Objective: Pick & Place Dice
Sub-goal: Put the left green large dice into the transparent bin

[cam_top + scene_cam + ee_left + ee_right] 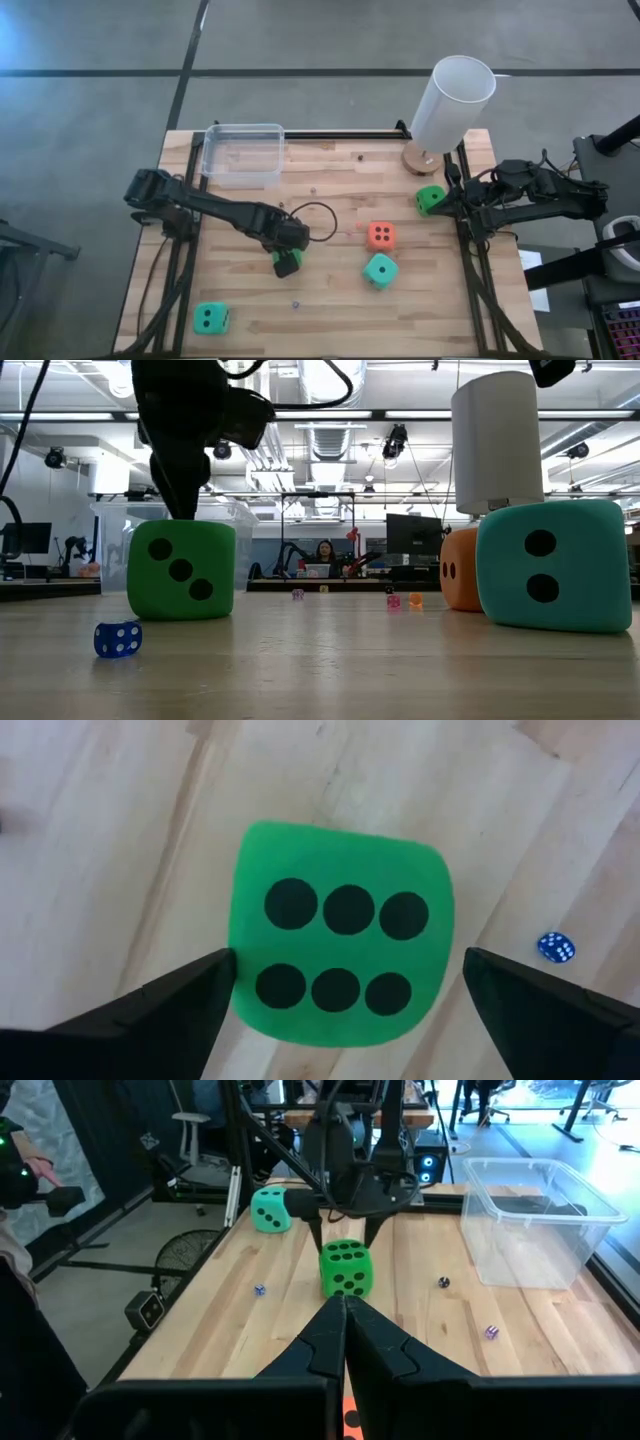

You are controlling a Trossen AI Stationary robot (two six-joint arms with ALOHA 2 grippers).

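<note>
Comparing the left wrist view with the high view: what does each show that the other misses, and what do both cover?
Only the left wrist view shows the six black pips on top of the bright green soft die and the open left claw straddling it.

Only the high view shows the clear plastic tub, tall white cylinder, orange die, teal die, and right claw.

Both show that green die, the tiny blue die, and the wooden table.

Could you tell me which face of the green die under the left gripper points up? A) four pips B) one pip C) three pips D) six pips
D: the left wrist view looks down on the green die between the open fingers and shows six black pips in two rows.
</note>
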